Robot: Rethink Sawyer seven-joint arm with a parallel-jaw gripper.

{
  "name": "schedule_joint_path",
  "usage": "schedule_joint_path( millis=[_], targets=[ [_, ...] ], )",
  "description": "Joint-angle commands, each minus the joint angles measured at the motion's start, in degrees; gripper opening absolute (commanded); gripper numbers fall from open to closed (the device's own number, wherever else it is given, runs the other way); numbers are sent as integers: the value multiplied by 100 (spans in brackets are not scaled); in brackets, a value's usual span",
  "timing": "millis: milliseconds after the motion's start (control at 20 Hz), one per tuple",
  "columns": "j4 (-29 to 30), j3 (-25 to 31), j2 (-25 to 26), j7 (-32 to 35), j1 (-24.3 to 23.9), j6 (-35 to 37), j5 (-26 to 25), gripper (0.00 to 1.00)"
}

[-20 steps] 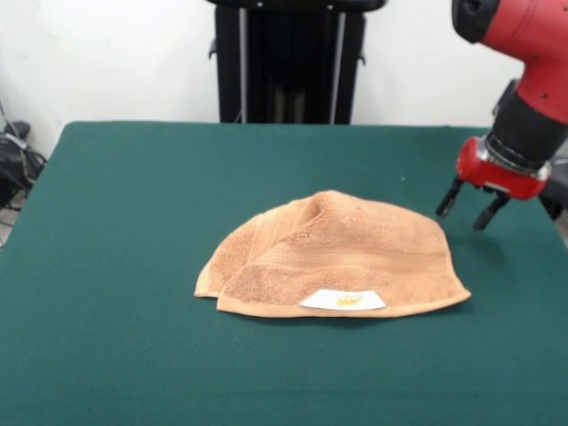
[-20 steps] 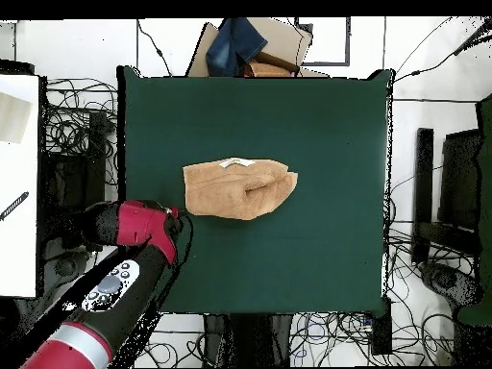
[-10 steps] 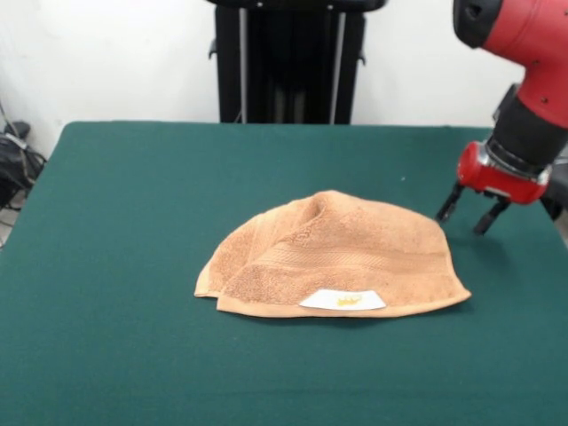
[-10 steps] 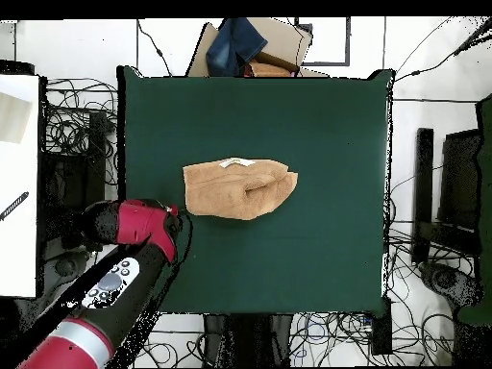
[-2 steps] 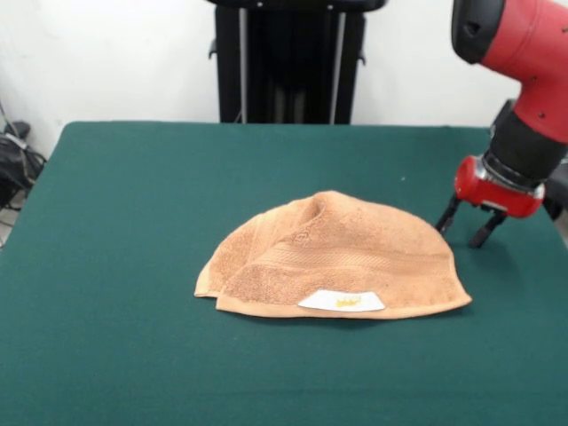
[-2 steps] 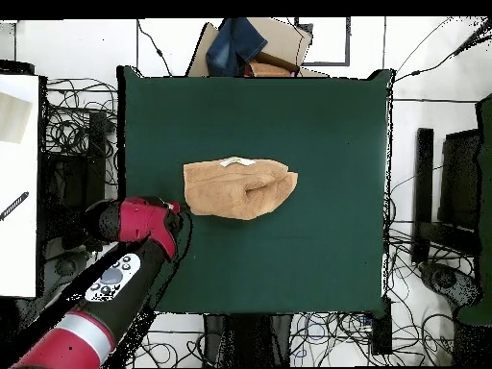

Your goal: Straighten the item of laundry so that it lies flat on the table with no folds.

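Spread-fingered and holding nothing, the gripper (image 5: 464, 229) hovers low just right of the towel (image 5: 333, 257), which lies folded over itself near the middle of the table (image 5: 133, 177). Soft, limp terry should drape and drag, so a corner of the top layer seems the best hold.

We count 1 towel (image 5: 342, 257) with 1 white label (image 5: 342, 301) — on 1 green table (image 5: 133, 222) — and 1 gripper (image 5: 465, 230) on 1 red arm (image 6: 106, 288).
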Motion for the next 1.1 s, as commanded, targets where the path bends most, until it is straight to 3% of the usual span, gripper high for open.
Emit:
schedule_joint_path(
  millis=[50, 1100],
  targets=[
    [-591, 455, 697, 1772, -167, -467, 314, 100],
    [-580, 91, 133, 1771, -71, 515, 129, 100]
  ],
)
